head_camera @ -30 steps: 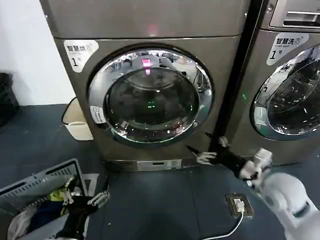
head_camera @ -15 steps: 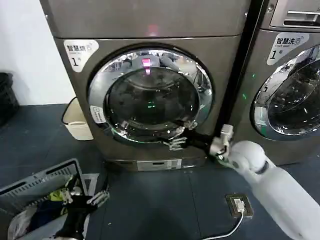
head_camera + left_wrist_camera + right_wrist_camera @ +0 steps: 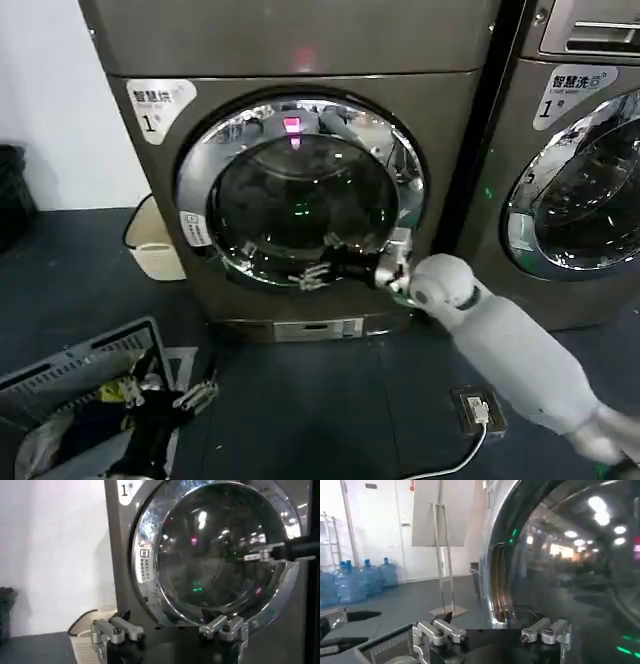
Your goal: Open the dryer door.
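Observation:
The dryer (image 3: 300, 40) is a bronze-grey front loader with a white "1" sticker (image 3: 155, 105). The dryer door (image 3: 300, 190), with its chrome ring and dark bulging glass, sits flush in the front. My right gripper (image 3: 312, 275) is open at the door's lower rim, just in front of the chrome ring, with the white arm reaching in from the right. In the right wrist view the open right gripper (image 3: 492, 625) has the chrome ring (image 3: 497, 580) and glass close ahead. My left gripper (image 3: 170, 398) hangs open low on the left by the basket; in its wrist view the left gripper (image 3: 167, 620) faces the door (image 3: 215, 545).
A second, similar machine (image 3: 580, 180) stands right beside the dryer. A laundry basket (image 3: 70, 390) with clothes is on the floor at the lower left. A white bin (image 3: 155, 245) leans by the dryer's left side. A floor socket with a cable (image 3: 478, 408) lies under my right arm.
My right arm has swung left and up, from the floor by the gap between the machines to the door's lower rim. The left arm has stayed still.

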Robot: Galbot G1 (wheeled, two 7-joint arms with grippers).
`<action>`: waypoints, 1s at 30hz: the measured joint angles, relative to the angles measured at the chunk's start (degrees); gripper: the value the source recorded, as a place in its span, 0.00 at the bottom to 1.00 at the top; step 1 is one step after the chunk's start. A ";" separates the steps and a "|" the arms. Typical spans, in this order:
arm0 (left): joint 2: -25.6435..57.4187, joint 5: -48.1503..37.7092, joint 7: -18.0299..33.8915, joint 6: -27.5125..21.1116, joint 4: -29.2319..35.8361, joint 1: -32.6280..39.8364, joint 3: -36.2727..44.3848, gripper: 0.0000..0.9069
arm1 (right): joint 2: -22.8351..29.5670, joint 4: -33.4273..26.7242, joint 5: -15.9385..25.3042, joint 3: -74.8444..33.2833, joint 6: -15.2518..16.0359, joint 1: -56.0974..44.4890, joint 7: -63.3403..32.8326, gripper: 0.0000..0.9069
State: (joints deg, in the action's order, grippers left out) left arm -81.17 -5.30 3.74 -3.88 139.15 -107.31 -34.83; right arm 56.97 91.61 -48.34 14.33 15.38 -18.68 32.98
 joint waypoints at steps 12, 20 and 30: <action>-0.21 -0.05 0.03 -0.07 0.34 -0.08 -0.01 1.00 | 7.18 -6.71 1.50 5.57 -0.83 6.08 -0.81 1.00; -0.23 -0.10 0.03 -0.09 0.36 0.03 0.02 1.00 | 12.18 -11.38 1.89 8.13 -1.36 9.00 -1.20 1.00; -0.26 -0.25 0.05 -0.19 0.37 0.21 0.00 1.00 | 18.20 -16.81 3.14 9.17 -2.03 11.03 -1.08 1.00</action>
State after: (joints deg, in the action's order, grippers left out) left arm -81.44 -5.55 3.79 -4.07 139.52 -107.10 -34.82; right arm 75.17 74.79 -45.20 23.50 13.35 -7.65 31.90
